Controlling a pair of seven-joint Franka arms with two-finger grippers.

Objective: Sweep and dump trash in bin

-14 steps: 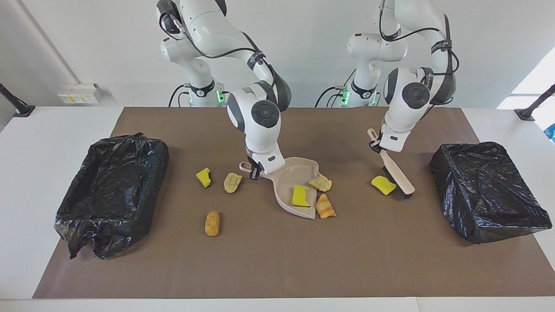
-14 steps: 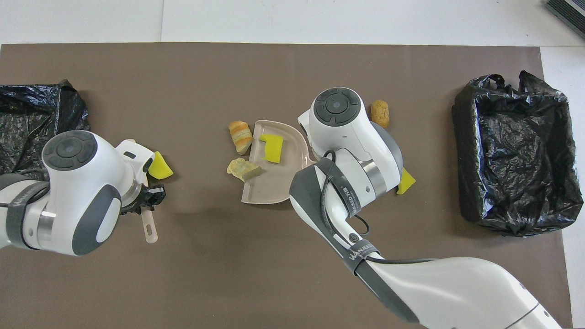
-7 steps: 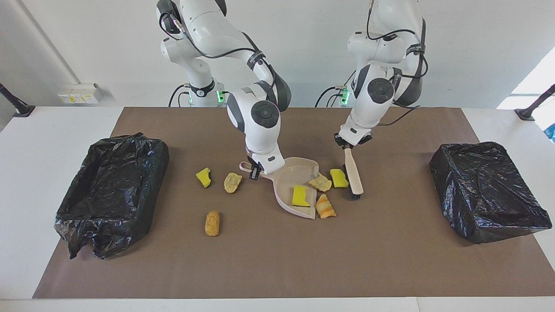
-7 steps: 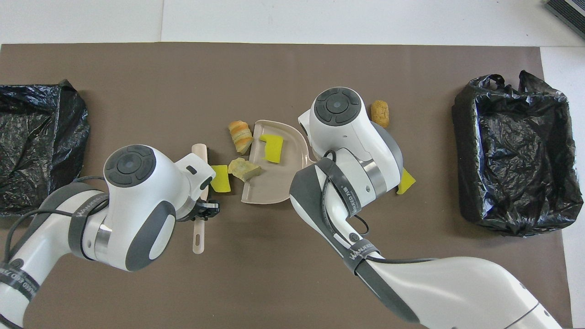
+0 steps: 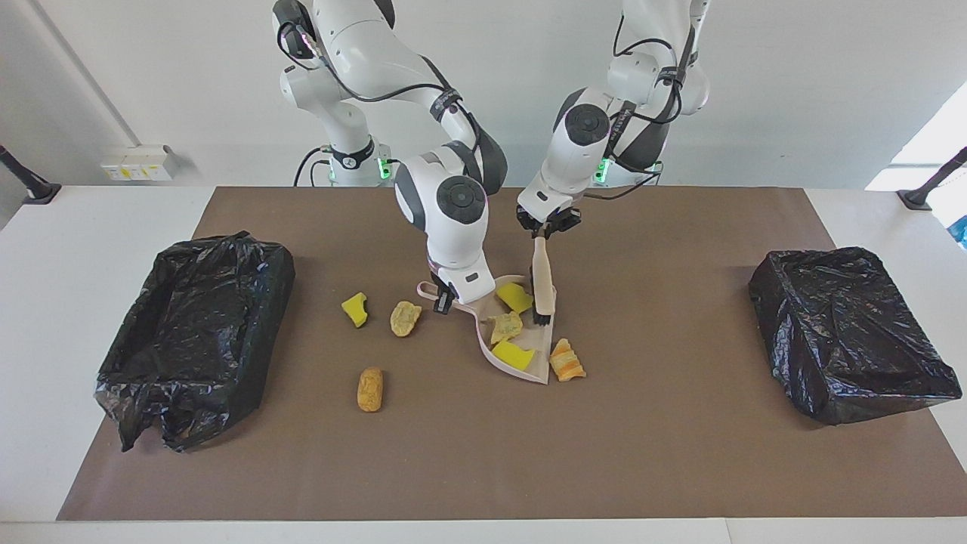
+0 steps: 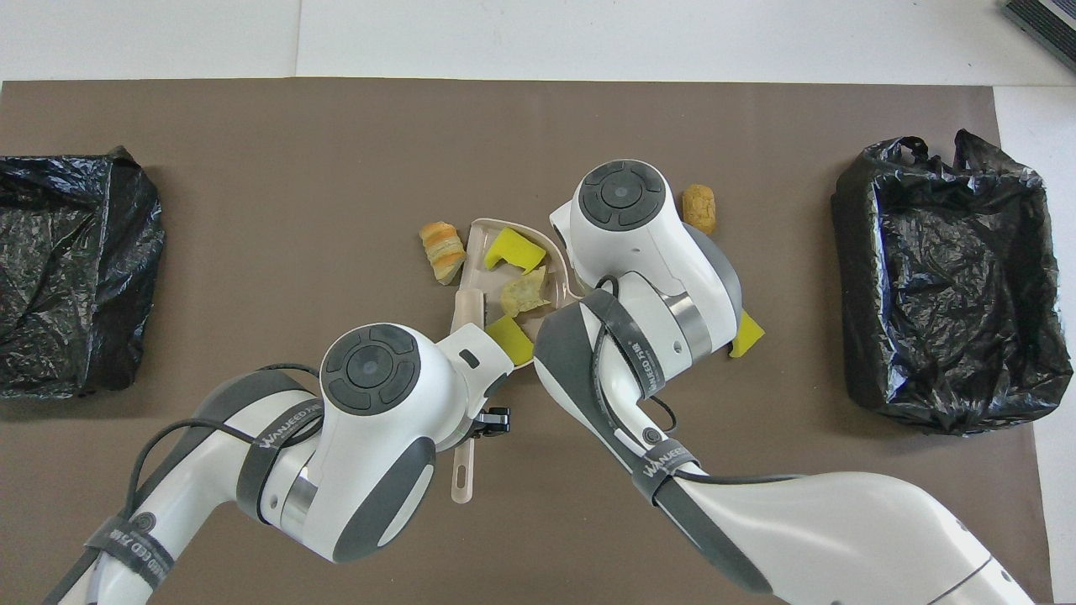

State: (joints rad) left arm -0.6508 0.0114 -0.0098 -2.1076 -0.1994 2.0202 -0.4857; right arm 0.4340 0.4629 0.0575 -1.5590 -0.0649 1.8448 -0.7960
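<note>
Here, in the facing view, the dustpan [image 5: 521,332] is held by its handle in the closed right gripper [image 5: 444,298], resting on the brown mat [image 5: 680,438] of the worktop. The brush [image 5: 541,283] is gripped at its handle by the closed left gripper [image 5: 548,230], its bristles down at the pan's mouth. Two yellow sponge chunks [image 5: 514,297] and a tan lump [image 5: 505,327] are seen inside the pan; an orange-striped lump [image 5: 566,361] lies just beside its lip. Toward the right arm's end, a yellow chunk [image 5: 354,309] and two tan lumps [image 5: 405,318] lie near an open black-lined bin [image 5: 196,332]. In the overhead view, the brush [image 6: 467,395] is seen reaching into the pan [image 6: 483,244], and a second bin [image 6: 76,269] sits at the left arm's end.
</note>
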